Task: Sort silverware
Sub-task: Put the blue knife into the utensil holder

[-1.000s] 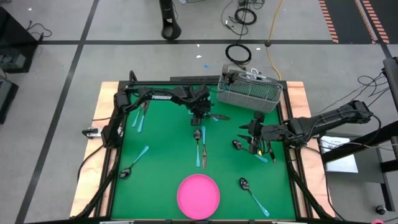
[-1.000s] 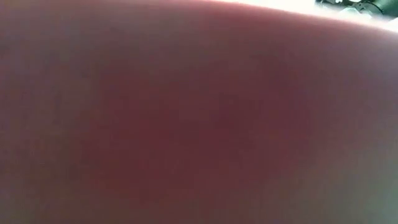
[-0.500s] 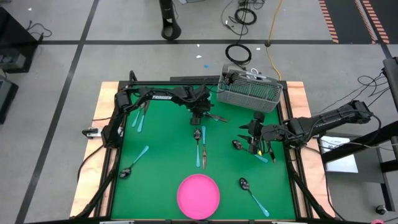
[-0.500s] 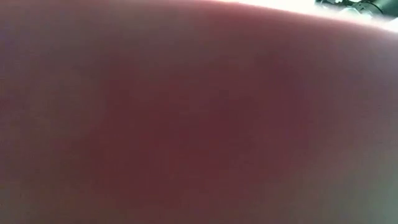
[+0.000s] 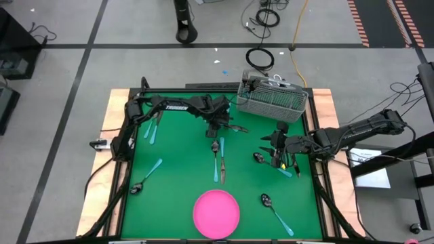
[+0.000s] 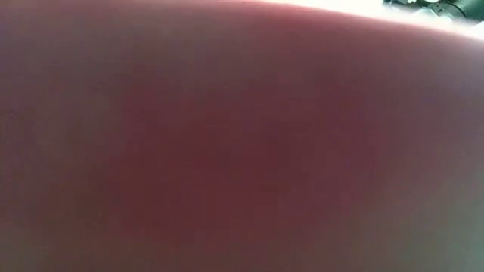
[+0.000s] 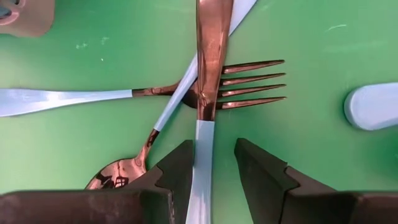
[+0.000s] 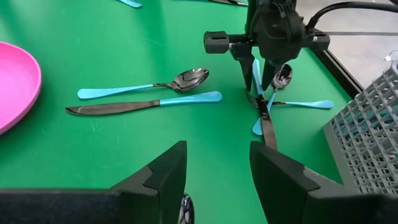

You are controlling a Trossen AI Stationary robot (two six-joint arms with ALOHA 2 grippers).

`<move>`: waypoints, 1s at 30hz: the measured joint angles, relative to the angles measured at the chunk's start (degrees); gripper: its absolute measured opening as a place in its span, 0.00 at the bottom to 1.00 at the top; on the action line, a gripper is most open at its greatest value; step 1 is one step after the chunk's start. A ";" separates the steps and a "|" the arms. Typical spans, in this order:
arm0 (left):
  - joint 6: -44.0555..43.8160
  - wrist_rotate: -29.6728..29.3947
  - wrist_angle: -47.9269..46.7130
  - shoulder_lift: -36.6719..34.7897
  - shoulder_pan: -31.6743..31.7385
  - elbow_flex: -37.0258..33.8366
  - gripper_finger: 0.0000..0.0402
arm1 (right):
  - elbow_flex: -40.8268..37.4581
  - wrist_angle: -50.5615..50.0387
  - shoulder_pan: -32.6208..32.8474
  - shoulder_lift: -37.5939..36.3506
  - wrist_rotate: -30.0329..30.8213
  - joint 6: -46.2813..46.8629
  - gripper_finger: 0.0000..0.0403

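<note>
Three pieces of silverware lie crossed on the green mat [image 5: 176, 169]: a fork [image 7: 249, 84], a spoon [image 7: 118, 174] and a knife [image 7: 211, 56]. The knife's dark blade rests over the fork's neck and the spoon's handle. My left gripper [image 7: 214, 152] [image 5: 215, 130] points steeply down over the knife, open, one finger on each side of its light-blue handle [image 7: 200, 168]. My right gripper [image 8: 217, 168] [image 5: 274, 147] waits open above the mat's right part, over a spoon head [image 8: 185, 208]. The low view shows only a pinkish blur. My left gripper has the knife's blue handle [image 7: 198, 186] running lengthwise between its fingers. The handle lies close along one finger [image 7: 180, 168] and leaves a gap to the other. I cannot tell whether that finger touches it. The knife lies on the fork and spoon.
A grey mesh basket [image 5: 271, 102] stands at the far right. A pink plate [image 5: 216, 213] sits at the near edge. More silverware is scattered about: a spoon and knife side by side [image 5: 218, 163], pieces at the left [image 5: 152, 127] [image 5: 146, 177] and the near right [image 5: 274, 210].
My left gripper has rolled a little about its own pointing line above the knife without shifting place. Its finger gap is unchanged. The silverware has stayed where it was.
</note>
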 joint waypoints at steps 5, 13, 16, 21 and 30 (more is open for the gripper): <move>0.53 -0.26 -0.25 0.00 -0.14 -0.02 0.25 | -0.02 0.66 0.00 0.00 0.00 0.02 0.41; 0.48 -0.24 0.31 0.00 -0.23 -0.13 0.09 | -0.02 1.38 0.00 0.00 -0.04 0.02 0.41; 0.48 -0.26 0.59 0.02 -0.23 -0.15 0.09 | -0.02 1.37 0.00 0.00 -0.07 0.67 0.41; -0.43 -0.39 1.13 -0.29 -0.21 -0.23 0.07 | -0.02 1.35 0.00 0.00 -0.07 1.07 0.41; -0.52 -0.98 1.76 -4.91 -0.11 -0.38 0.04 | -0.02 1.29 0.00 0.00 -0.07 1.09 0.41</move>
